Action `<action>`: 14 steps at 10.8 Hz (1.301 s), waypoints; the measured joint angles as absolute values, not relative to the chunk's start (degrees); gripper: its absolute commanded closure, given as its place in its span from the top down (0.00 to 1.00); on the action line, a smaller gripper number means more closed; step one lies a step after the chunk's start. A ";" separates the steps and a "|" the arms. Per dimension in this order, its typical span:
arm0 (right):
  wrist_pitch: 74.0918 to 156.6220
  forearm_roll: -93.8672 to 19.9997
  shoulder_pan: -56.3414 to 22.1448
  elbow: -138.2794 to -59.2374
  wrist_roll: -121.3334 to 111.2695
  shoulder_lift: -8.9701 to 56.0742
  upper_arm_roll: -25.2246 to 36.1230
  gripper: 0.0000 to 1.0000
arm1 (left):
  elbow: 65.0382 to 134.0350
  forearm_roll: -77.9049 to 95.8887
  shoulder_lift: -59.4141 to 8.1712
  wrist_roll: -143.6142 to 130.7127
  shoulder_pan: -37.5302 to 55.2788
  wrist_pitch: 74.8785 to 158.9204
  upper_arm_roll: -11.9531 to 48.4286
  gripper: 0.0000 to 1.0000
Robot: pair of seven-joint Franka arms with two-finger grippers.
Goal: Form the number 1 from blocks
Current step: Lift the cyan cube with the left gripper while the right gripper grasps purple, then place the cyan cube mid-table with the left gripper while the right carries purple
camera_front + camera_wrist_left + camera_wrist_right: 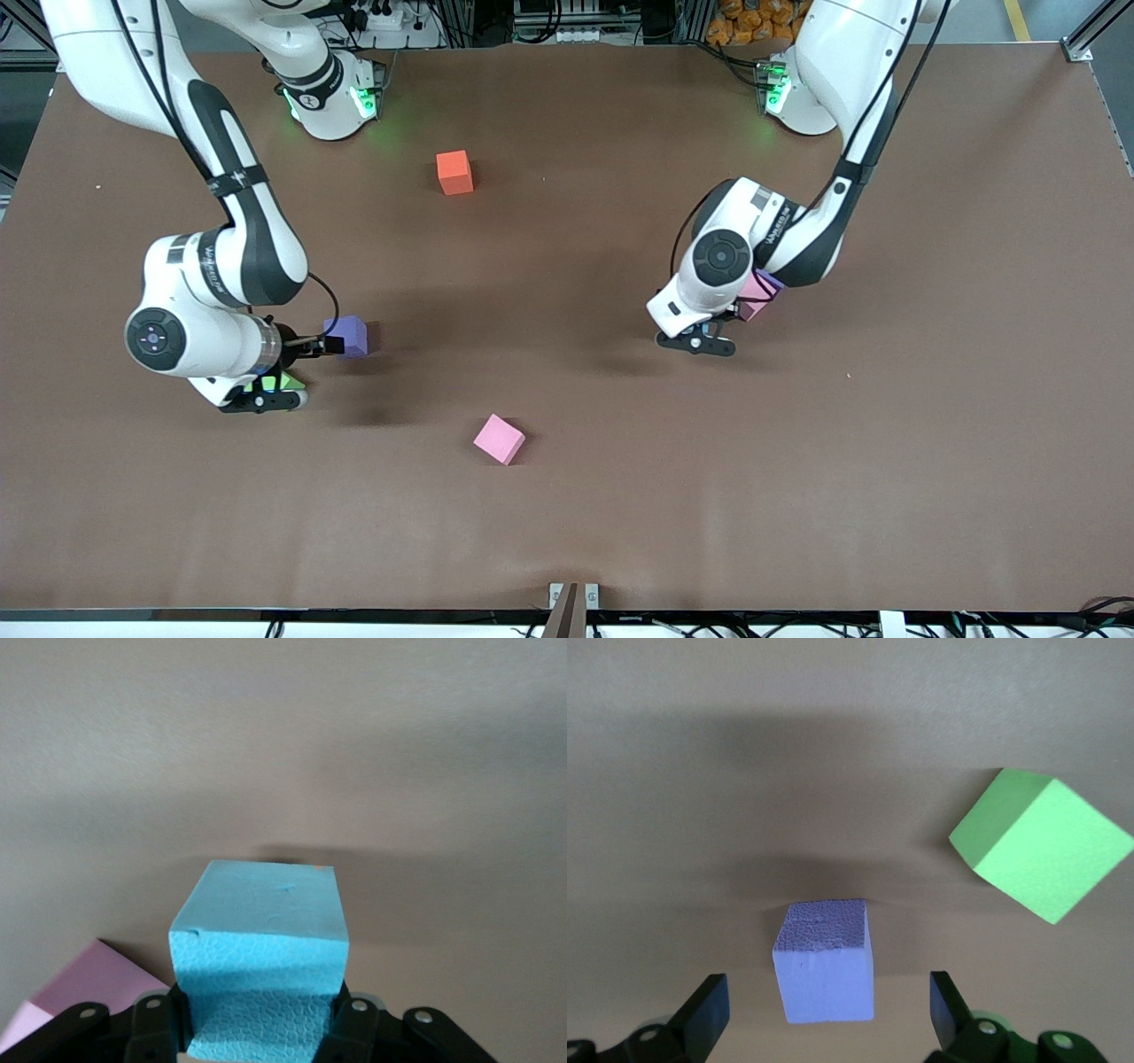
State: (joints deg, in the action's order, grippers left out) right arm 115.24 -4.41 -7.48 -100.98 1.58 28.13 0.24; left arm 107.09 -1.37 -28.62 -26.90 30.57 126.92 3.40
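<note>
The left gripper (pixel 262 1028) is clamped on the light blue block (pixel 261 943). The right gripper (pixel 828 1014), spread wide, hangs above a purple block (pixel 826 961). The pink block (pixel 499 439) lies toward the table's (pixel 886 461) camera-side edge; the orange block (pixel 454 172) lies toward the robots' edge.

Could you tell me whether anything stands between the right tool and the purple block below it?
Nothing visible does: the right tool hangs open over the purple block, bare table between them; the green cube sits beside, clear.
</note>
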 measured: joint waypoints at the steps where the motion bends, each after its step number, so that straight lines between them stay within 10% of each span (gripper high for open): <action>1: 117.04 -4.42 -7.52 -102.30 1.58 28.38 0.25 1.00 | 107.01 -1.37 -28.62 -30.23 32.02 126.92 3.47 0.00; 14: 123.51 -6.63 -8.96 -110.04 1.57 28.83 0.19 1.00 | 99.22 -1.37 -34.78 -69.45 48.45 126.19 17.63 0.00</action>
